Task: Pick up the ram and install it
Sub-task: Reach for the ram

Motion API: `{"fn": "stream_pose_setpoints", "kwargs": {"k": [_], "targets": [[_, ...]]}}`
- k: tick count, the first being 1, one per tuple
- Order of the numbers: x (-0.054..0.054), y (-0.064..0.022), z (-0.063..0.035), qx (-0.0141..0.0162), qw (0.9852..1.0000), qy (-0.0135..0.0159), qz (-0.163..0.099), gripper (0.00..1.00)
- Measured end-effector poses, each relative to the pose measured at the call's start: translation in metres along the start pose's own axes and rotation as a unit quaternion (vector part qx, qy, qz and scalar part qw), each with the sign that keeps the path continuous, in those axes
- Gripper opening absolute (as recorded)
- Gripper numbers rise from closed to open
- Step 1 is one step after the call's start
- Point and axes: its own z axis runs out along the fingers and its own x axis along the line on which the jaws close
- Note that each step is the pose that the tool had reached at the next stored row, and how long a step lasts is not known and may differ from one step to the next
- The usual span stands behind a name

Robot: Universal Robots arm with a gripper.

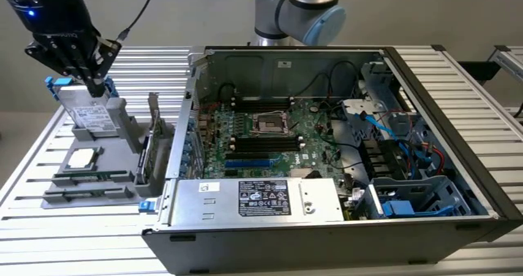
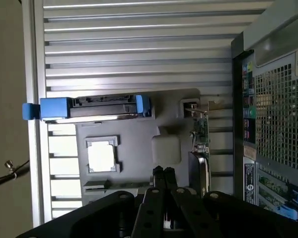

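The ram (image 1: 92, 178) is a thin green stick lying in a groove near the front of the grey parts holder (image 1: 122, 142), on the exterior view's left. My gripper (image 1: 98, 89) hangs above the back of that holder, over the drive in the blue caddy (image 1: 88, 112), well apart from the ram. In the wrist view the gripper (image 2: 163, 171) has its two fingers pressed together, shut, with nothing between them. The open computer case (image 1: 457, 129) lies at centre, and its motherboard shows long black memory slots (image 1: 263, 145).
On the holder there is also a square silver processor chip (image 1: 81, 159) and an upright expansion card (image 1: 152, 142). The wrist view shows the blue caddy (image 2: 89, 109), the processor chip (image 2: 102, 156) and the case's perforated rear panel (image 2: 275, 114). A power supply (image 1: 257, 199) fills the case's front.
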Motion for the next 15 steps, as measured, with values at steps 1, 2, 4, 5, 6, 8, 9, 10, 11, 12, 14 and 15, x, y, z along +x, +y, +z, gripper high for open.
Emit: {"fn": "stream_pose_setpoints", "kwargs": {"k": [1, 2, 4, 5, 6, 8, 9, 10, 11, 12, 14, 15], "targets": [[0.002, -0.003, 0.0005, 0.0, 1.0, 0.0001, 0.0, 0.1], [0.003, -0.0058, 0.0009, -0.0001, 1.0, 0.0001, 0.0, 0.1], [0.007, -0.0112, 0.0018, -0.0001, 1.0, 0.0001, 0.0, 0.1], [0.009, -0.0137, 0.0022, 0.0, 1.0, 0.0002, 0.0, 0.1], [0.011, -0.0163, 0.0028, -0.0001, 1.0, 0.0002, 0.0, 0.1], [0.014, -0.021, 0.004, -0.0001, 1.0, 0.0007, -0.001, 0.1], [0.016, -0.0234, 0.0047, 0.0, 1.0, 0.001, -0.001, 0.1], [0.017, -0.0257, 0.0053, -0.0001, 1.0, 0.0013, -0.001, 0.1], [0.018, -0.0281, 0.006, 0.0, 1.0, 0.0018, -0.001, 0.1], [0.019, -0.0304, 0.0066, 0.0, 1.0, 0.0023, -0.001, 0.1], [0.022, -0.0349, 0.0079, 0.0001, 1.0, 0.0034, -0.001, 0.1], [0.023, -0.0372, 0.0086, 0.0001, 1.0, 0.004, -0.001, 0.1]]}}
